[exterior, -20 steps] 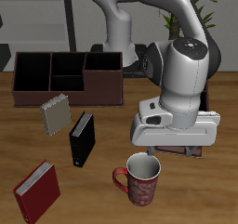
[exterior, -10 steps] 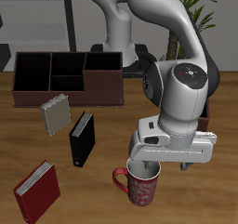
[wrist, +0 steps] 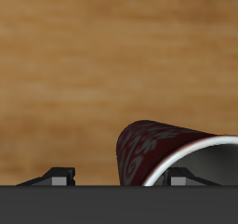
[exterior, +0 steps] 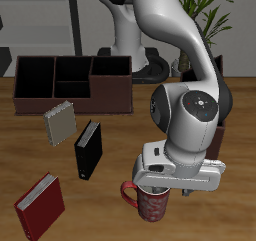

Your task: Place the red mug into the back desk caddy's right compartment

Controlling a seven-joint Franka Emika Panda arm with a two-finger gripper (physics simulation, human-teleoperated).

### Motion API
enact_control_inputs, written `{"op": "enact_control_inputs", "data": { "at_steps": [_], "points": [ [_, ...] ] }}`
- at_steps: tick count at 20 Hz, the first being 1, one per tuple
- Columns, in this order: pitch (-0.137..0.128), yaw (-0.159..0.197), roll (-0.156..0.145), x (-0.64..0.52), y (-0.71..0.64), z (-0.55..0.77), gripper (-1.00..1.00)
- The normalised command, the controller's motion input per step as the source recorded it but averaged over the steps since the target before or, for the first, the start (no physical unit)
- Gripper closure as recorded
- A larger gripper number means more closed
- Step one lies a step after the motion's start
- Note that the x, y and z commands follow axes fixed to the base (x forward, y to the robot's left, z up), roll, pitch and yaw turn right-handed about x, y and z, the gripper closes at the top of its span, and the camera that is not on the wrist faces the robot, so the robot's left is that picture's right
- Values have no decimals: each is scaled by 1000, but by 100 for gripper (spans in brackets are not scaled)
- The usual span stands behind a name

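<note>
Wooden table (exterior: 120,200); claw (exterior: 172,188) low over red mug (exterior: 150,203); its opening can't be told.

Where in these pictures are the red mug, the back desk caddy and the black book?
red mug (exterior: 152,204): exterior view, patterned side wall.
back desk caddy (exterior: 110,89): exterior view, brown front wall.
black book (exterior: 88,151): exterior view, cover.

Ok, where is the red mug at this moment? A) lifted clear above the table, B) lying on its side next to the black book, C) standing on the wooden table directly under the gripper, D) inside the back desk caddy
C: the red mug stands upright on the table near its front edge, with the gripper right over its rim.
</note>
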Motion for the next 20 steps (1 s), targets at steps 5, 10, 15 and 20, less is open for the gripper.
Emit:
{"op": "enact_control_inputs", "data": {
  "at_steps": [5,10,15,20],
  "points": [
    [24,-19,-45,15,-276,-98,100],
    [-5,-9,-21,12,-140,75,100],
    [-47,6,-19,-99,-134,371,100],
    [-32,5,-15,-170,-74,356,100]
  ]
}}
